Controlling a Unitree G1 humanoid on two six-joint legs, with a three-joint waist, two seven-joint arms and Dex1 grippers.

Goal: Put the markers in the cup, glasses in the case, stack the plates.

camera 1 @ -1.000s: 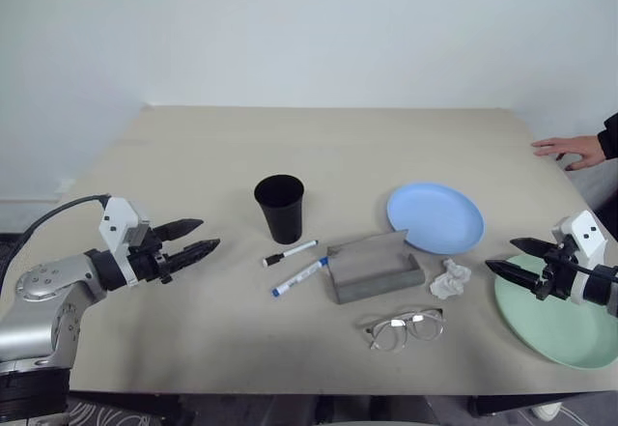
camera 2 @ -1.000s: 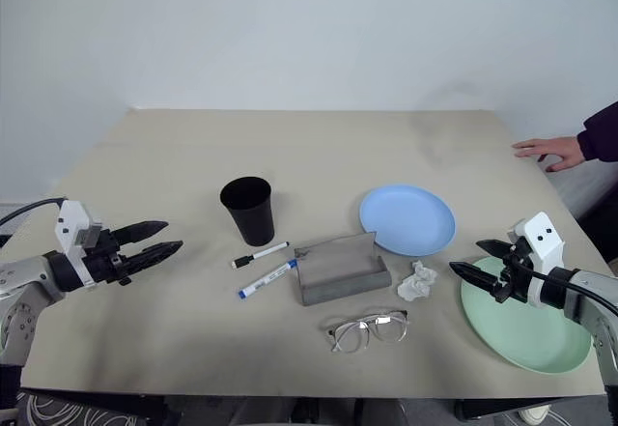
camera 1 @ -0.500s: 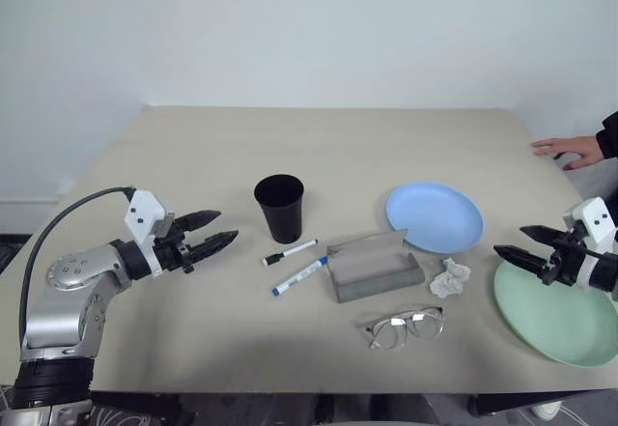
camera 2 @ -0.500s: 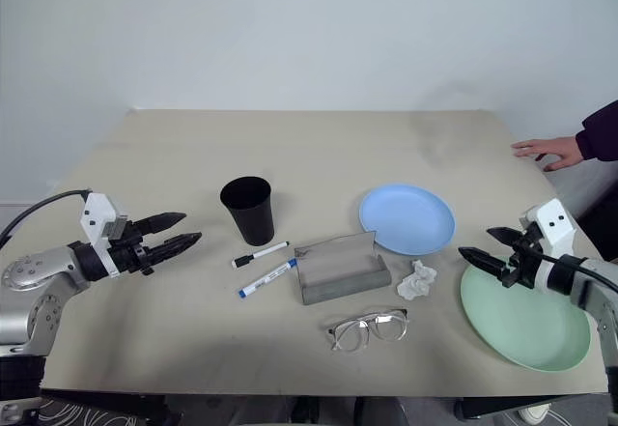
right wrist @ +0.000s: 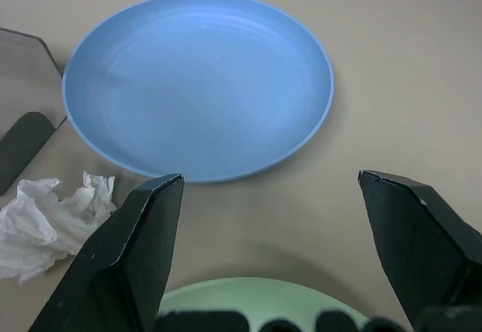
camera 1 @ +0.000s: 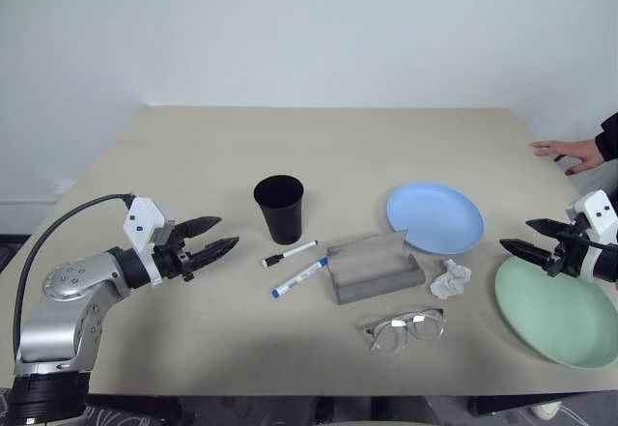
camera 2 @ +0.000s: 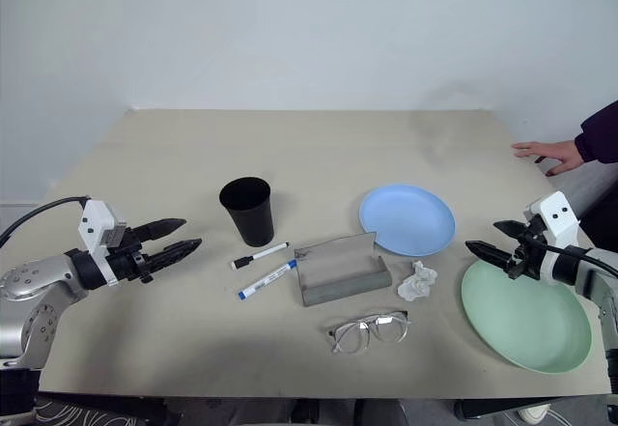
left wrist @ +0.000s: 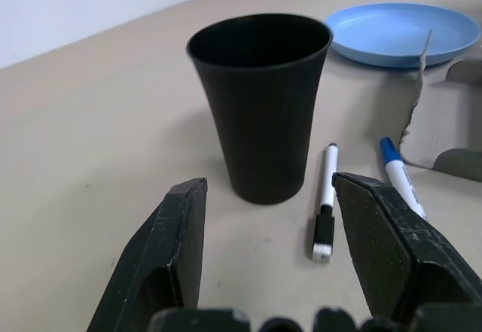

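While both grippers, left gripper [camera 1: 220, 235] and right gripper [camera 1: 517, 237], hang open and empty, the green plate [right wrist: 260, 302] is cut off at the right wrist view's edge, whole from the head.

the right gripper [camera 1: 519, 236] now sits farther right, over the green plate's [camera 1: 560, 322] far-left rim; the left gripper [camera 1: 222, 235] sits nearer the cup [camera 1: 279, 209].

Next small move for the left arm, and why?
Probably ease the left tool forward and down onto the black-capped marker. Its jaws are open and empty, aimed past the upright cup, and that marker lies loose on the table right beside the cup, closest in line.
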